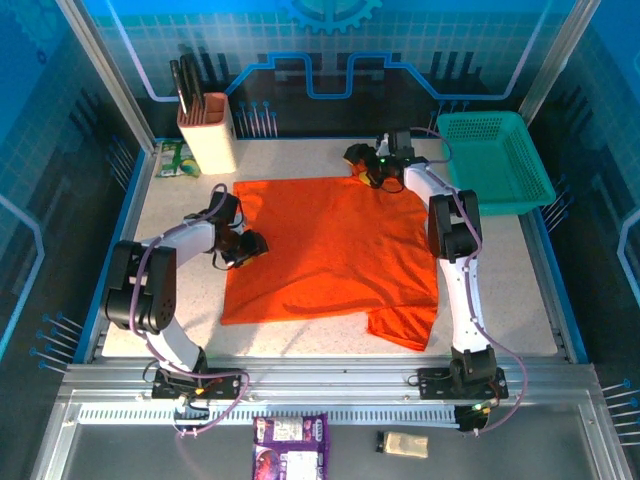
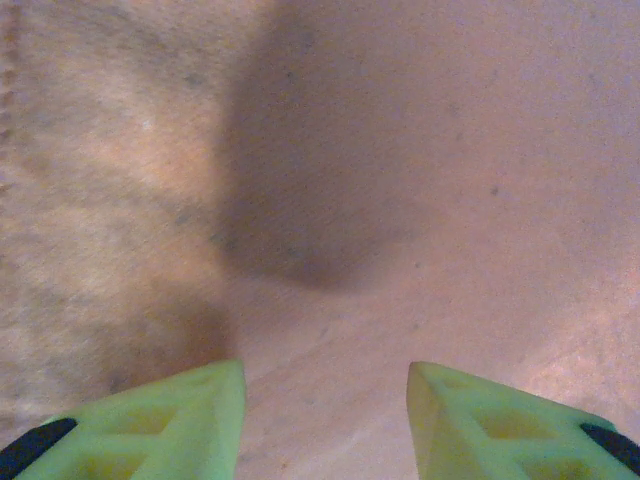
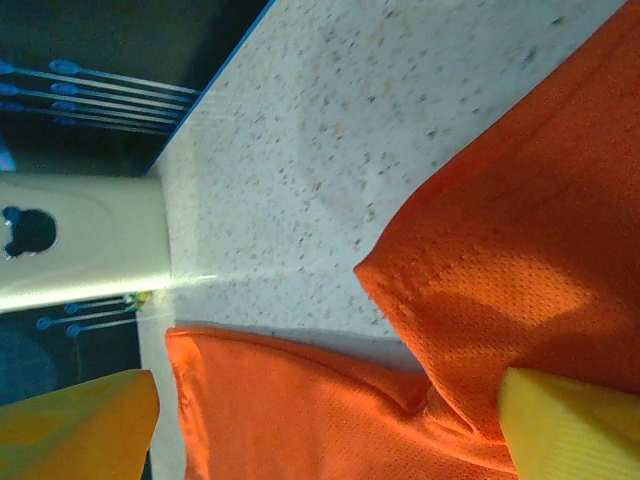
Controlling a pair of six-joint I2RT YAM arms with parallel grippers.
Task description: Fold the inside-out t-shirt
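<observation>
left hand (image 2: 325, 367) spread, view blurred, likely over t-shirt (image 1: 330, 245) | right hand (image 3: 328, 378) spread at bunched edge

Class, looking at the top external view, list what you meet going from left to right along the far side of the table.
knife block → right gripper → teal mesh basket

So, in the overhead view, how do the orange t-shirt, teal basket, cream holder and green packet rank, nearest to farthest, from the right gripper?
1. The orange t-shirt, its far edge at the right gripper.
2. The teal basket, to the right.
3. The cream holder, over left.
4. The green packet, far-left corner.
</observation>
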